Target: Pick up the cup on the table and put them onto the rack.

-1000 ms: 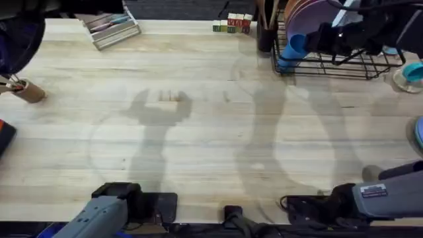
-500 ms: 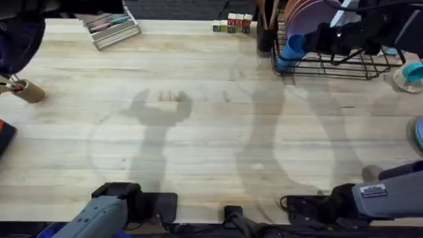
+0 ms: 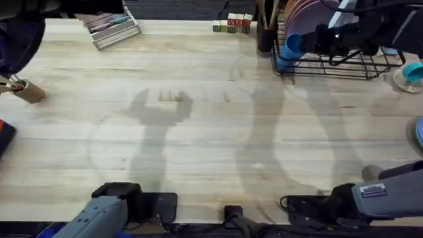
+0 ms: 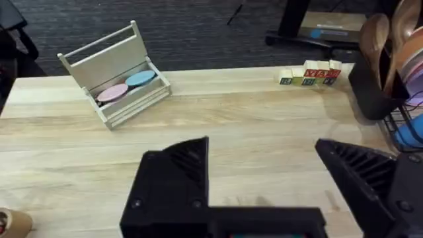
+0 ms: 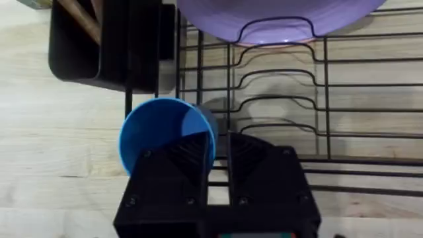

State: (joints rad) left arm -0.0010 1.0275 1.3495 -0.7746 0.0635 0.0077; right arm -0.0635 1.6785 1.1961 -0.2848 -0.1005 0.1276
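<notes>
Nearest, along the counter's (image 3: pixel 198 145) front edge, sit the two arm bases, with soft arm shadows spread across the pale planks whose grain runs side to side. The left hand (image 4: pixel 264 178) is held high at the left with its fingers spread wide and nothing between them.

Farther on, at the left edge, a small cardboard-coloured tube (image 3: pixel 28 91) stands upright. At the back edge stand a grey slatted tray (image 4: pixel 115 82) holding pink and blue discs, a row of lettered toy blocks (image 3: pixel 232 24), and a dark utensil holder (image 5: pixel 76 46) with wooden utensils.

At the back right corner the black wire rack (image 5: pixel 284 106) rests on the boards, a purple plate (image 5: pixel 277 16) standing in its slots. The right hand (image 5: pixel 218 165) reaches over the rack's left end, its fingers starting to open around the rim of the blue cup (image 5: pixel 165 135); one finger sits inside the mouth, the other outside the wall. The cup is tipped and raised at the rack's near left corner, partly over the wire edge. A teal bowl (image 3: pixel 413 71) sits just right of the rack.

Beyond the back edge, dark carpet covers the floor.
</notes>
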